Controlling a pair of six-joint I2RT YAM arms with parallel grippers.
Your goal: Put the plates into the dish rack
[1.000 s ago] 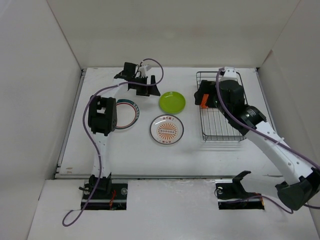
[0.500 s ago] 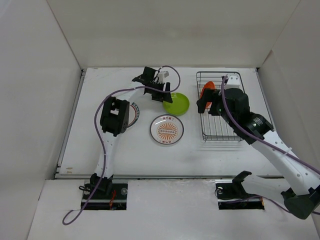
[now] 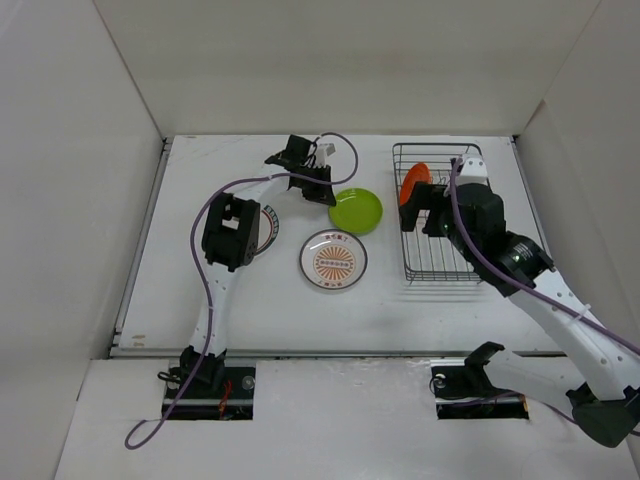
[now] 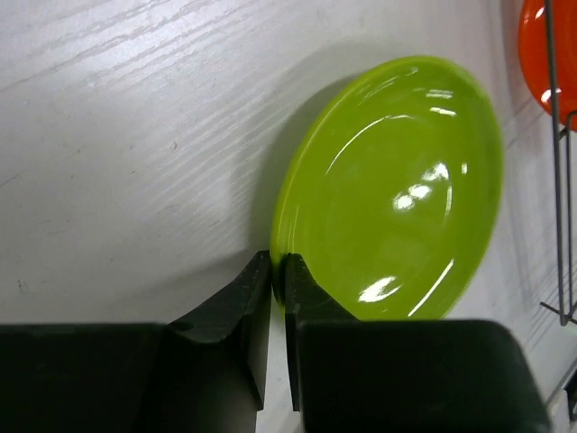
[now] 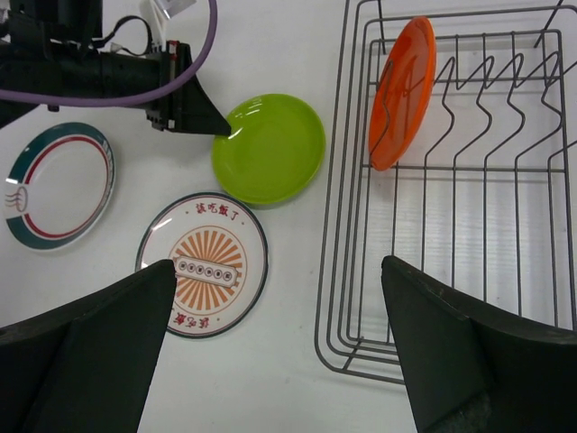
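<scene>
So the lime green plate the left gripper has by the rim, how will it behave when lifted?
Probably stiff: the lime green plate keeps its round shape while pinched at the rim by the left gripper. Its glossy surface shows bright highlights, so it may slip in so thin a pinch. Held at one edge only, it will likely droop or swing.

plate (image 5: 403, 90) in dish rack (image 5: 451, 271), three plates (image 5: 269, 147) left
</scene>
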